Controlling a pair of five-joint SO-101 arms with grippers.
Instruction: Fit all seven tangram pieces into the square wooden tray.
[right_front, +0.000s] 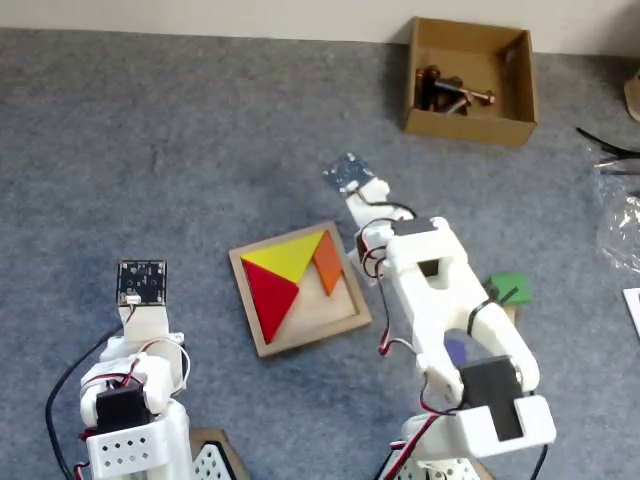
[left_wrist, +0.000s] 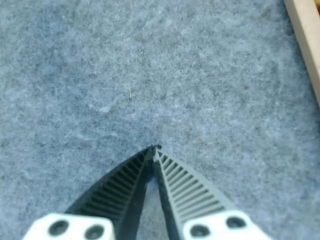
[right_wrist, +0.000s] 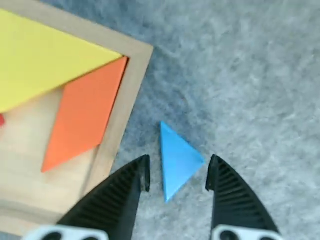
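Observation:
The square wooden tray (right_front: 262, 340) lies mid-table with a yellow triangle (right_front: 285, 258), a red triangle (right_front: 270, 293) and an orange parallelogram (right_front: 329, 266) inside. My right gripper (right_wrist: 177, 172) is open just outside the tray's rim (right_wrist: 131, 95), with a small blue triangle (right_wrist: 177, 159) lying on the carpet between its fingers. A green piece (right_front: 508, 288) and a purple piece (right_front: 455, 351) lie by the right arm, the purple one partly hidden under it. My left gripper (left_wrist: 154, 149) is shut and empty over bare carpet, left of the tray.
A cardboard box (right_front: 470, 122) holding small metal and wooden items stands at the back right. Cables and a clear plastic bag (right_front: 620, 230) sit at the right edge. Grey carpet covers the table.

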